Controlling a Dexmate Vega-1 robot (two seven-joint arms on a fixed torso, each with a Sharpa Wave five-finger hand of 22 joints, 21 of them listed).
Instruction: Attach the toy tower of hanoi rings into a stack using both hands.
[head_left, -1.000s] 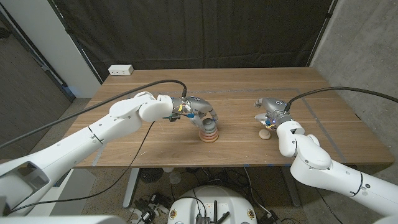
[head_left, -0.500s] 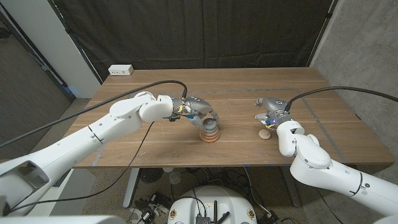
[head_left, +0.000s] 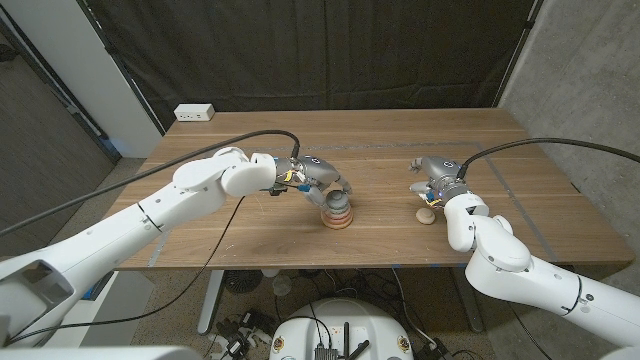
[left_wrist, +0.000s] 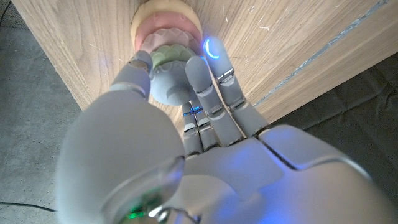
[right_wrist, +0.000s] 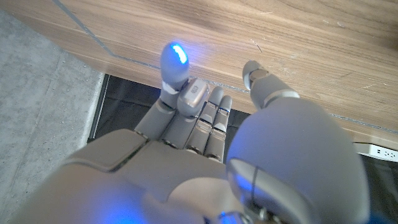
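Rings sit as a short stack near the middle of the worktop, and my left hand is right on top of it, so that is the arm I would keep working with. From the left wrist view I see the stack built of a wide tan ring against the wood, a pink one, a pale green one, and a grey rounded piece nearest my palm, with the left hand's fingers wrapped round that grey piece on both sides; I judge the hand is opening to let go of it, already seated on the pile. The stack's long axis runs straight up from the worktop, small end uppermost, so any further press has to go straight down along that axis or the pile will skew. My right hand hangs well apart to the right, fingers loosely curled and holding nothing that I can make out. Just beside it, on the near side, lies a small tan piece on the wood; whether it touches the fingers I cannot tell. It looks like a low round piece lying flat, with no clear long axis. If it belongs to the set, the right hand is far the nearer to fetch it, reaching down and slightly toward me
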